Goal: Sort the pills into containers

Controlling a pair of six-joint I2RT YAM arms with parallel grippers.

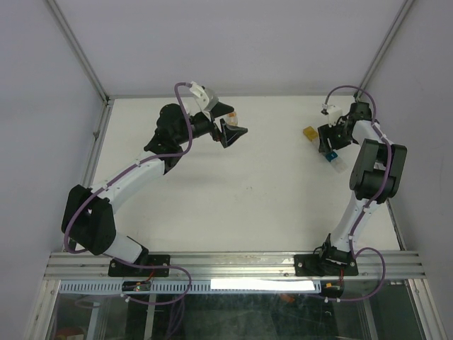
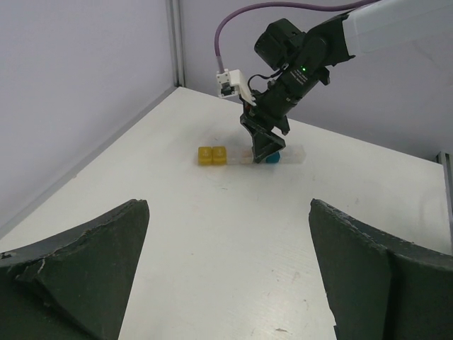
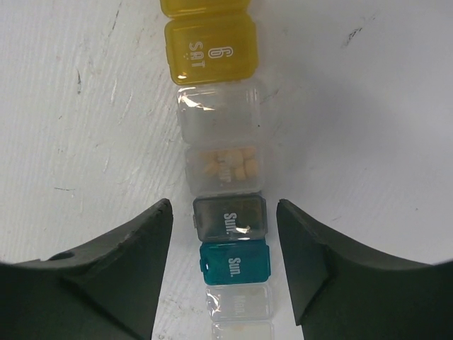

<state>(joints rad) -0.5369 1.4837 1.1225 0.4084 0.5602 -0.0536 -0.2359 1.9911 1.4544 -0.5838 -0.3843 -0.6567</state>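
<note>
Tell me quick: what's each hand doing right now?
Left hand: open, holding nothing.
Right hand: open, one finger on each side of the pill organizer, gripping nothing.

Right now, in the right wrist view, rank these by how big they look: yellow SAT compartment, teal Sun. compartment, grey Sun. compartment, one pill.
1. yellow SAT compartment
2 and 3. teal Sun. compartment and grey Sun. compartment: they look about alike, so not ranked.
4. pill, by far the smallest.

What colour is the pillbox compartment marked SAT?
The SAT compartment is translucent yellow with white lettering. It shows best in the right wrist view.
</note>
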